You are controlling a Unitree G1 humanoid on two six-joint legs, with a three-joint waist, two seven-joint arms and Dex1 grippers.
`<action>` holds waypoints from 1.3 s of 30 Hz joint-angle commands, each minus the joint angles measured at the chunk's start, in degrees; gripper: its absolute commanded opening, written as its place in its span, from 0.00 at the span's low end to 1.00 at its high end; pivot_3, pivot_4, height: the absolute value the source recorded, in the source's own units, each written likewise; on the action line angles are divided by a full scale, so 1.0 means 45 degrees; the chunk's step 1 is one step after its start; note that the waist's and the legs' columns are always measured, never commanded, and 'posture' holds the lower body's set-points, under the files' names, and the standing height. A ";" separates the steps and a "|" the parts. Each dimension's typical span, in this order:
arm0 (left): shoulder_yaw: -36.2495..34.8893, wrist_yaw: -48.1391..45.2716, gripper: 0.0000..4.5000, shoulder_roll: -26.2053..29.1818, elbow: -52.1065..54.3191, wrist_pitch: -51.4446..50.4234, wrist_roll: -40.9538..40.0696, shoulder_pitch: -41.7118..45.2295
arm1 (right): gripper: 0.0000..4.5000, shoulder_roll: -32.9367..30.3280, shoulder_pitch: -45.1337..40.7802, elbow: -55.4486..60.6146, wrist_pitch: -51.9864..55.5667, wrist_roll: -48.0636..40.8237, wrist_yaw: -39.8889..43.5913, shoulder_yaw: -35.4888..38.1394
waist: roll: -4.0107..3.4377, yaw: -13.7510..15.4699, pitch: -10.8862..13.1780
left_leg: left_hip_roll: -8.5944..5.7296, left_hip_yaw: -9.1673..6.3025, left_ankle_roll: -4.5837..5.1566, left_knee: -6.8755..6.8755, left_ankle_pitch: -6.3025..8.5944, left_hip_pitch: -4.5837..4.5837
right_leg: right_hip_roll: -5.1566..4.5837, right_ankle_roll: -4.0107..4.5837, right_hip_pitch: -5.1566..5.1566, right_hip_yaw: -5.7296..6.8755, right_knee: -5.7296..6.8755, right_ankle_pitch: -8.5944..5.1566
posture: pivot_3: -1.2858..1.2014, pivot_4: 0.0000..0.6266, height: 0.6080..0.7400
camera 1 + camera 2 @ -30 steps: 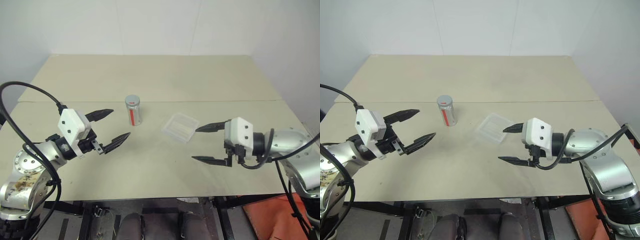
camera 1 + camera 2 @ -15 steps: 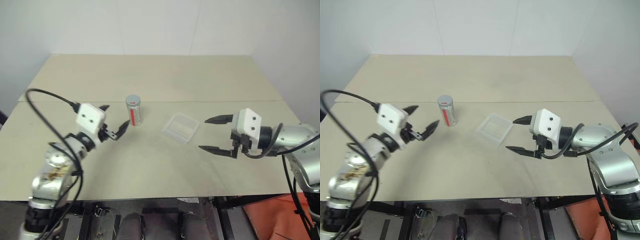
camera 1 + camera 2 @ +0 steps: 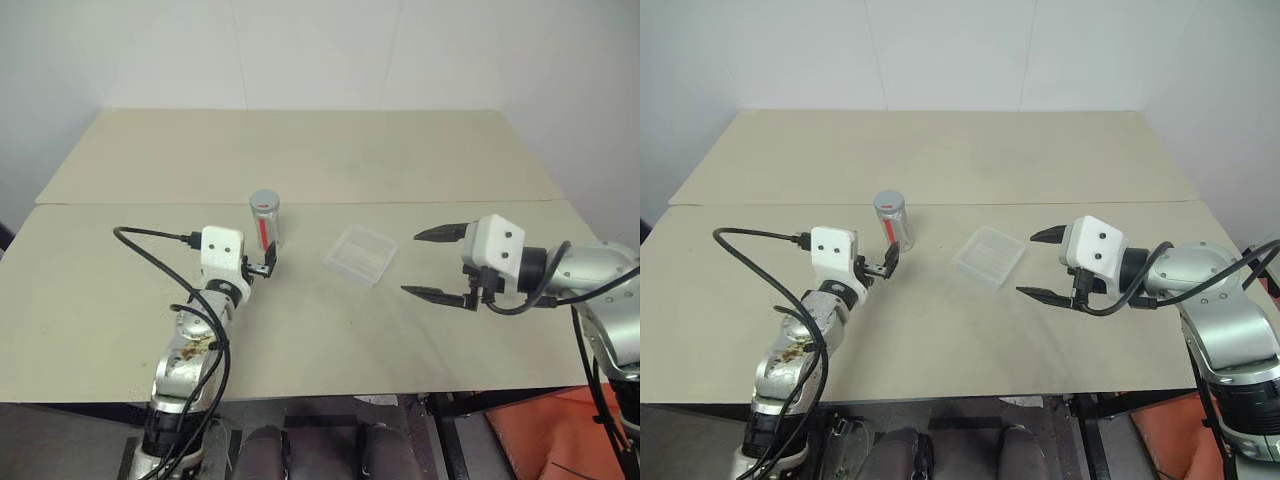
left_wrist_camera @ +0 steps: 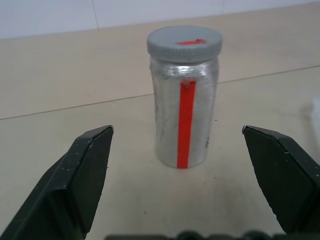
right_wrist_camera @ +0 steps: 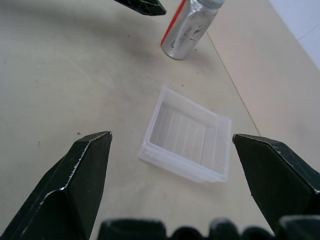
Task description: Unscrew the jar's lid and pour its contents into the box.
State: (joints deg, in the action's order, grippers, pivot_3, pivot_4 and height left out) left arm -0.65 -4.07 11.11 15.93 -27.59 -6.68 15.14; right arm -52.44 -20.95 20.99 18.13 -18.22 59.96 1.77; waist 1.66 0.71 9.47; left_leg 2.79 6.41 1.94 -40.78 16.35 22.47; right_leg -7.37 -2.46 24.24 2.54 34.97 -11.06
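Note:
The jar [image 3: 265,224] stands upright on the table, silvery with a red vertical stripe, and the grey lid [image 4: 184,43] with its red mark is screwed on top. Its contents are hidden. My left gripper [image 3: 262,262] is open and level, pointing at the jar from just in front, and the fingers [image 4: 85,170] are clear of it. The clear box [image 3: 360,255] lies flat to the jar's right. My right gripper [image 3: 409,264] hovers open to the right of the box [image 5: 187,137], aimed at it, holding nothing.
The beige table [image 3: 300,330] has a seam running across it behind the jar. A white wall stands beyond the far edge. Black cables loop off both arms.
My left arm has swung in from the left and come lower, bringing its open gripper up to the jar. The right gripper has barely shifted. Jar and box have not moved.

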 commanded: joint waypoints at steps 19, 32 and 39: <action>-0.0391 -0.1204 1.00 -0.0273 -0.7653 0.5934 0.0208 0.3618 | 1.00 -0.0405 -0.0125 0.1075 0.0164 -0.0479 0.0198 0.0556 | 0.0003 -0.0001 0.0001 | -0.0001 0.0003 0.0005 -0.0003 0.0003 0.0011 | -0.0004 -0.0005 0.0003 0.0009 -0.0006 0.0004 | 0.52 0.24 1.00; -0.0627 -0.0770 0.65 -0.0587 -1.0036 0.7283 0.0393 0.4816 | 1.00 -0.0346 0.0066 0.1400 0.0236 -0.0518 0.0150 0.0614 | 0.0006 -0.0002 0.0003 | -0.0001 0.0000 0.0004 -0.0005 0.0002 0.0017 | -0.0005 -0.0010 0.0004 0.0016 -0.0009 0.0007 | 0.52 0.24 1.00; -0.0629 -0.0958 0.43 -0.0576 -1.1564 0.8139 0.0467 0.5449 | 1.00 -0.0297 0.0058 0.1454 0.0196 -0.0511 0.0180 0.0555 | 0.0007 -0.0001 0.0004 | -0.0001 0.0000 0.0004 -0.0007 0.0002 0.0018 | -0.0005 -0.0011 0.0003 0.0019 -0.0008 0.0008 | 0.52 0.24 1.00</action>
State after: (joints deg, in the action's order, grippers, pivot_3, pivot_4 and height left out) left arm -3.24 -8.17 8.54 -35.47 7.23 -5.25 38.17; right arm -53.46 -20.49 25.95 19.23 -19.40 60.97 2.59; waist 1.68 0.71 9.48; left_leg 2.79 6.40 1.96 -40.81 16.35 22.55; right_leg -7.39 -2.51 24.25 2.63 34.94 -11.03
